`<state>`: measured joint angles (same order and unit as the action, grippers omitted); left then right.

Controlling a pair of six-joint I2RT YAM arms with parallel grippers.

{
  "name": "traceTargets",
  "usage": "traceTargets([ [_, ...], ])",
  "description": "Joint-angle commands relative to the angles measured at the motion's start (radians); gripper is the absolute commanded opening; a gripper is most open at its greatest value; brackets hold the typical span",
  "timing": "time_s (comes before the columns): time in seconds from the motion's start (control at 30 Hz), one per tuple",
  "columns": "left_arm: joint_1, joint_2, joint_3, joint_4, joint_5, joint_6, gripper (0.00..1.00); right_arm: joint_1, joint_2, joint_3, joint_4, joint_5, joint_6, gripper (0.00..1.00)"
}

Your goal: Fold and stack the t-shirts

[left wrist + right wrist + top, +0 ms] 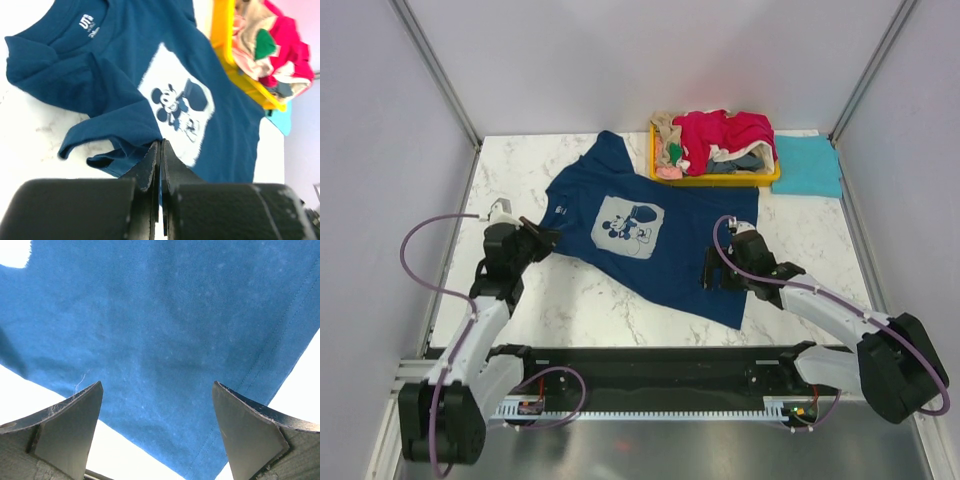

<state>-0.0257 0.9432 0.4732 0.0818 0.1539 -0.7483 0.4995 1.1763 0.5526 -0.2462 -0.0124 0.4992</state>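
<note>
Navy Mickey Mouse t-shirt [692, 252] lies spread print-up on the counter [570, 300]. Left end effector [160, 146] is pinched closed on its sleeve hem. Right end effector [157, 386] gapes wide over the bottom hem. The cloth is probably light and limp, so grasp at hems or corners.

I count navy t-shirt [682, 235], between my grippers: 1 | teal t-shirt [807, 165]: 1 | yellow tray [715, 181]: 1 | heaped t-shirts [725, 135]: several, uncountable | left gripper [548, 238] + right gripper [712, 272]: 2

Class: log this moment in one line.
left gripper: shut on navy t-shirt | right gripper: open over it | print: up
</note>
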Motion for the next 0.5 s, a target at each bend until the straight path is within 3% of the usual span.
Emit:
traceTargets([
  [0.0, -0.020, -0.125, 0.044, -0.246, -0.065, -0.013, 0.02, 0.001, -0.047, 0.027, -0.008, 0.006, 0.030, 0.98],
  [0.17, -0.023, -0.251, 0.079, -0.530, -0.045, -0.037, 0.02, 0.001, -0.119, -0.002, -0.060, 0.058, 0.120, 0.98],
  [0.37, -0.039, -0.411, 0.065, -0.711, 0.068, -0.081, 0.03, 0.005, -0.213, -0.077, -0.122, 0.054, 0.238, 0.98],
  [0.47, -0.075, -0.475, 0.070, -0.757, 0.102, -0.126, 0.23, 0.025, -0.256, -0.094, -0.151, 0.058, 0.260, 0.98],
])
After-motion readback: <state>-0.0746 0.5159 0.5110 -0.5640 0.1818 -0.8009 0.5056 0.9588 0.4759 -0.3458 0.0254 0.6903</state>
